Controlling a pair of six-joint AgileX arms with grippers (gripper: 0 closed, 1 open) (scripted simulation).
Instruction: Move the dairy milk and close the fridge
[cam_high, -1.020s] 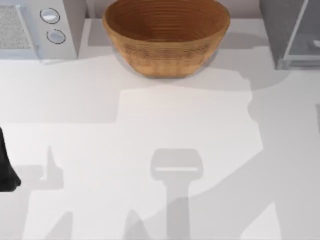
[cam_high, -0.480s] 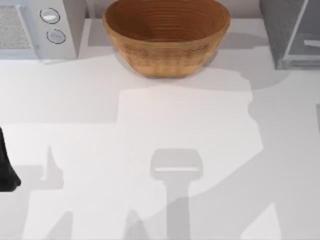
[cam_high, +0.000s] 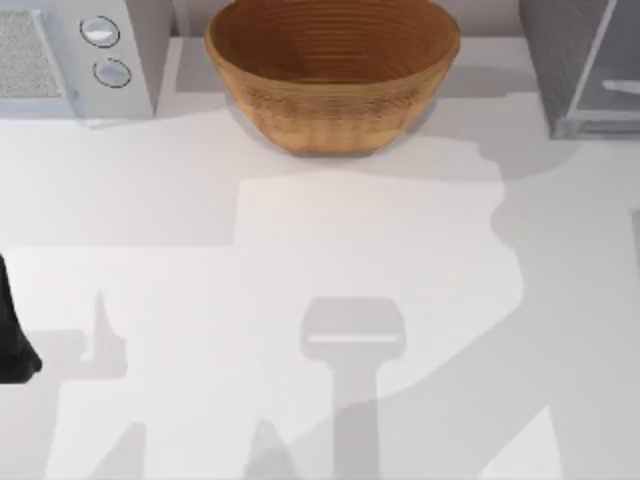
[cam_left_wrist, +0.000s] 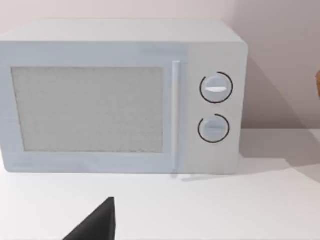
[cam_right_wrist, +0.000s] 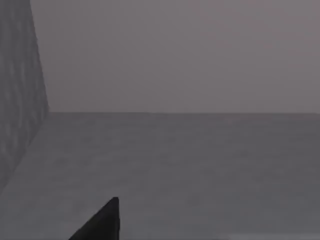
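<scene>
Fridge (cam_high: 585, 65) at table's (cam_high: 300, 250) far right corner, cut off by frame edge. Left arm (cam_high: 12, 330) parked at left edge, mostly cropped; claw state impossible to tell. Milk hidden.

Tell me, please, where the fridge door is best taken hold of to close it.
Grip the free edge of the pale translucent door, coming from the top view's right with the right arm. The thin panel seems to stand angled off the grey speckled fridge body, which leaves that edge exposed for the fingers. I can make out no handle.
</scene>
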